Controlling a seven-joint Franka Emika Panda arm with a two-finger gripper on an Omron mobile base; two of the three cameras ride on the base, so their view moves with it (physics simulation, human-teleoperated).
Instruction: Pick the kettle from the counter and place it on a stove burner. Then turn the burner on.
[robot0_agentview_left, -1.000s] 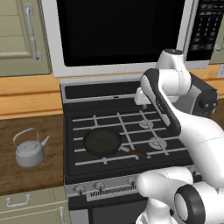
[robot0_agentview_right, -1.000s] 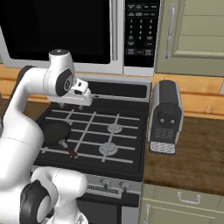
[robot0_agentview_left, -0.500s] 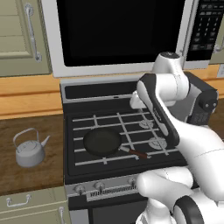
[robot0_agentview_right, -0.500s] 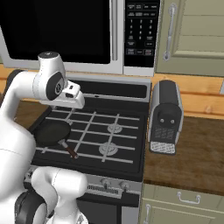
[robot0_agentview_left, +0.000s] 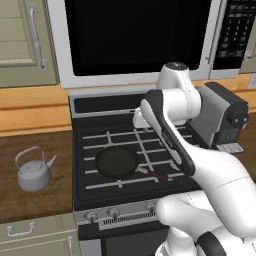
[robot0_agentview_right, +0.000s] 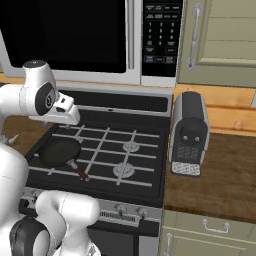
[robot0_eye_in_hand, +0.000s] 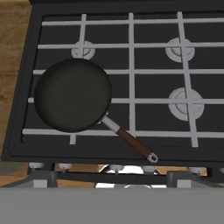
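The kettle (robot0_agentview_left: 34, 173) is small and silver-grey with a thin wire handle. It stands on the dark wood counter (robot0_agentview_left: 30, 142) left of the stove, spout toward the stove. My gripper (robot0_eye_in_hand: 109, 176) is open and empty, its fingers far apart. It hangs above the rear middle of the stove and looks down on it. My hand (robot0_agentview_left: 142, 119) is well to the right of the kettle and higher. Three stove burners are bare: the rear left (robot0_eye_in_hand: 83, 49), rear right (robot0_eye_in_hand: 180, 49) and front right (robot0_eye_in_hand: 186, 103). A black frying pan (robot0_eye_in_hand: 72, 94) covers the front left one.
The pan's brown handle (robot0_eye_in_hand: 133, 143) points toward the stove's front edge, where a row of knobs (robot0_agentview_left: 114, 212) sits. A dark coffee machine (robot0_agentview_right: 189, 132) stands on the counter right of the stove. A microwave (robot0_agentview_left: 135, 35) hangs above the stove.
My arm has swung left across the stove, from over the right burners to the rear middle, and the hand has come nearer the kettle's side. The jaws stayed open. The kettle has not moved.
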